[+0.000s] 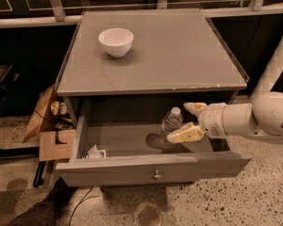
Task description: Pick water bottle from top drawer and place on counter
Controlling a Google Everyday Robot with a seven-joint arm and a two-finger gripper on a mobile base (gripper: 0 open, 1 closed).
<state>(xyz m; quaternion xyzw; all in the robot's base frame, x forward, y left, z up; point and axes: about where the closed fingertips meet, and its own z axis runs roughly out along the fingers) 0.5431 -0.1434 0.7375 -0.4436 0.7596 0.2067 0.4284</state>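
The water bottle [170,123], clear with a white cap, stands upright inside the open top drawer [151,167], right of its middle. My gripper [183,122] reaches into the drawer from the right, level with the bottle. Its two pale fingers [185,133] are spread, one behind and one in front of the bottle's right side, not closed on it. The counter [179,55] is the grey cabinet top above the drawer.
A white bowl [116,41] sits on the counter's back left. A crumpled paper scrap [94,152] lies in the drawer's front left corner. An open cardboard box [52,126] stands on the floor to the left. A white pipe [277,65] rises at right.
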